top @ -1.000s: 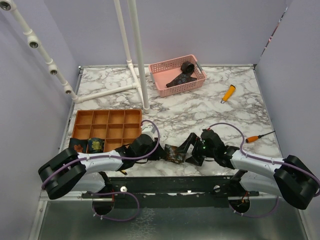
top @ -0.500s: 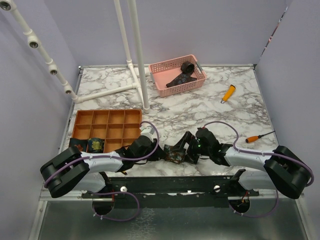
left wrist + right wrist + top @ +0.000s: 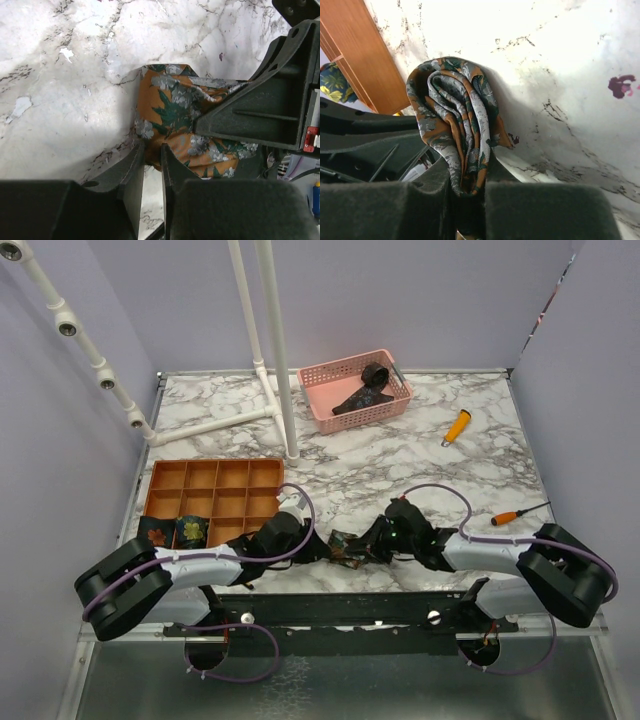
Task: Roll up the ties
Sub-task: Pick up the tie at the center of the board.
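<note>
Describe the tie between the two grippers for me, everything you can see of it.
The tie is soft orange-brown fabric with a grey and green floral print, bunched into a loose folded coil. It lies on the marble table near the front edge. The right gripper pinches its layers; the left gripper sits nearly closed at its edge, grip unclear.

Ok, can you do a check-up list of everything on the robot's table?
Surface: marble table, no spills seen.
Job's things: floral tie bunched between the grippers; two rolled ties in the tray; dark tie in the basket.
Clutter: two orange-handled tools.
Grippers: right gripper shut on the floral tie; left gripper nearly closed at its edge, grip unclear.
Cables: purple cables, looped over both arms.
Surroundings: pipe frame, lilac walls.
</note>
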`<state>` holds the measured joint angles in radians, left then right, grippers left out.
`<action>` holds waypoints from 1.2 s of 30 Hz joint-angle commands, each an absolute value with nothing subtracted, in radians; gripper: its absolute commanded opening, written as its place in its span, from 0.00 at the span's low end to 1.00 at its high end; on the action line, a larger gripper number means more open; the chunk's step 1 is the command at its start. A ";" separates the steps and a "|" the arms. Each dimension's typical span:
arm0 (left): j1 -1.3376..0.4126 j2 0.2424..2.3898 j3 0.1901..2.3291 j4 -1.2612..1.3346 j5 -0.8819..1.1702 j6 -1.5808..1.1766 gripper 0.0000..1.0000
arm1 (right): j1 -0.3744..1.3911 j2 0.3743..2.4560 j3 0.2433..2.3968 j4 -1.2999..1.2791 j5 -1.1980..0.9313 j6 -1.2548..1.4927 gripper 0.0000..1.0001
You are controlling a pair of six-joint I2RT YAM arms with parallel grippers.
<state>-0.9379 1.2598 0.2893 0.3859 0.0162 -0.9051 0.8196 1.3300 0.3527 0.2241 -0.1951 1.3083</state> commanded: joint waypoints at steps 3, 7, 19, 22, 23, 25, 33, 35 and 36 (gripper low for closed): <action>-0.936 1.038 0.337 0.138 -0.016 -0.886 0.21 | 0.828 1.219 0.366 0.090 -0.131 1.248 0.00; -0.933 0.836 0.442 -0.109 -0.094 -0.837 0.24 | 0.826 1.122 0.470 -0.059 -0.116 1.152 0.00; -0.928 0.588 0.815 -0.628 -0.471 -0.708 0.27 | 0.840 1.246 0.792 -0.140 -0.292 1.053 0.00; -0.929 0.559 0.859 -0.699 -0.522 -0.712 0.27 | 0.862 1.308 0.848 -0.132 -0.332 1.073 0.00; -0.928 0.549 0.870 -0.709 -0.532 -0.713 0.27 | 0.874 1.332 0.875 -0.129 -0.347 1.079 0.00; -0.928 0.527 0.886 -0.734 -0.554 -0.720 0.28 | 0.896 1.381 0.918 -0.124 -0.368 1.093 0.00; -0.928 0.454 0.923 -0.804 -0.624 -0.745 0.29 | 0.956 1.589 1.077 -0.108 -0.414 1.136 0.00; -0.929 0.443 0.929 -0.818 -0.632 -0.746 0.29 | 0.964 1.642 1.118 -0.119 -0.417 1.140 0.00; -0.929 0.439 0.931 -0.822 -0.634 -0.744 0.29 | 0.966 1.669 1.139 -0.126 -0.419 1.141 0.00</action>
